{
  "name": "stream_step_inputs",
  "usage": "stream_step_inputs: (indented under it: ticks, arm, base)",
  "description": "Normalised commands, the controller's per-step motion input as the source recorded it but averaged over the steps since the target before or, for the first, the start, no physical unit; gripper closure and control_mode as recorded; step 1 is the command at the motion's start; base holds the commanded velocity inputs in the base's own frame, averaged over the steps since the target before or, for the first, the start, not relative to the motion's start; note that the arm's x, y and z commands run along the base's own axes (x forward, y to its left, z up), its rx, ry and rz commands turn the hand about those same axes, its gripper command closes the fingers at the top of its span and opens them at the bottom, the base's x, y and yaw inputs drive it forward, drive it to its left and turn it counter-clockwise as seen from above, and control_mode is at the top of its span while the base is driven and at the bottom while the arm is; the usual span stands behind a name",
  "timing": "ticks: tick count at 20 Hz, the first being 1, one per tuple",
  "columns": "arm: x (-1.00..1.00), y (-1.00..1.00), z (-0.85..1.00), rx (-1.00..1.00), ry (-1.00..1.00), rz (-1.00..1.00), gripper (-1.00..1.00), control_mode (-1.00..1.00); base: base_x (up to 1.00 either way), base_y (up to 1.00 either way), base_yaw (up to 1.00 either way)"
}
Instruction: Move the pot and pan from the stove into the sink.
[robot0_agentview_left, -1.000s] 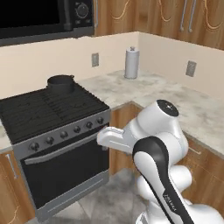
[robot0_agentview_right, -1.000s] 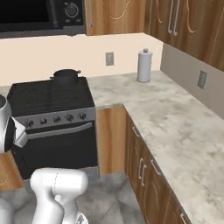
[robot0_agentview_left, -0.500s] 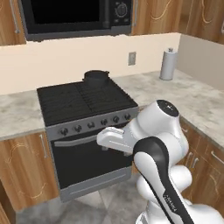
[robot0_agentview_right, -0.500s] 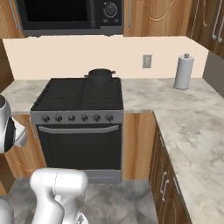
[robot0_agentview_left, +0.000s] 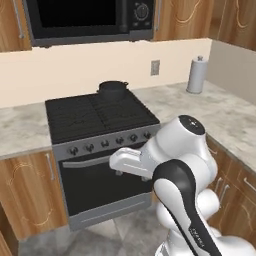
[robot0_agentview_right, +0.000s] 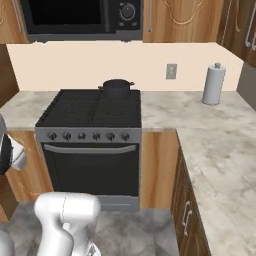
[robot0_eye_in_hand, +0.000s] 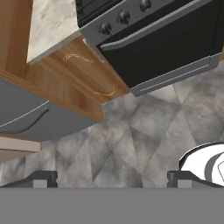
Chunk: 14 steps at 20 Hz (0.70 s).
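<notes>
In the left base view, the whole picture had shifted against the earlier pictures, because the base had driven and the camera went with it; the things themselves did not move. The stove (robot0_agentview_left: 100, 130), which stood at the left half a second before, was now near the middle, seen more from the front. One pot (robot0_agentview_left: 113, 90) stood at the back edge of the stove top, right of its middle. One microwave (robot0_agentview_left: 90, 19) hung above the stove, one paper towel roll (robot0_agentview_left: 197, 74) stood at the back of the counter (robot0_agentview_left: 225, 115) to the right, and one wall outlet (robot0_agentview_left: 155, 67) was between them. The white arm rose from the lower right, bent at the elbow, with its forearm reaching to the left in front of the oven door.

In the right base view, the scene had shifted in the same way: the stove (robot0_agentview_right: 90, 137) was now wider in the picture and the pot (robot0_agentview_right: 116, 86) sat at the back edge of the stove top, right of its middle. Six knobs could be counted on the silver front panel. The paper towel roll (robot0_agentview_right: 212, 84) stood at the back of the counter (robot0_agentview_right: 220, 150).

In the hand view, the gripper (robot0_eye_in_hand: 111, 178) looked down at the grey floor beside the stove's front, and its two dark finger tips stood wide apart, holding nothing. The oven door and some knobs showed at the top.
</notes>
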Motion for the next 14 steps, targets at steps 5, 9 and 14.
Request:
stream_step_inputs:
  ticks: [5, 9, 14]
  arm:
    - [0.00, 0.00, 0.00, 0.00, 0.00, 0.00, -1.00, 1.00]
    - [0.00, 0.00, 0.00, 0.00, 0.00, 0.00, -1.00, 1.00]
    - [0.00, 0.00, 0.00, 0.00, 0.00, 0.00, -1.00, 1.00]
  base:
    - [0.51, -0.88, 0.03]
    - [0.40, -0.79, 0.02]
    - [0.04, -0.05, 0.00]
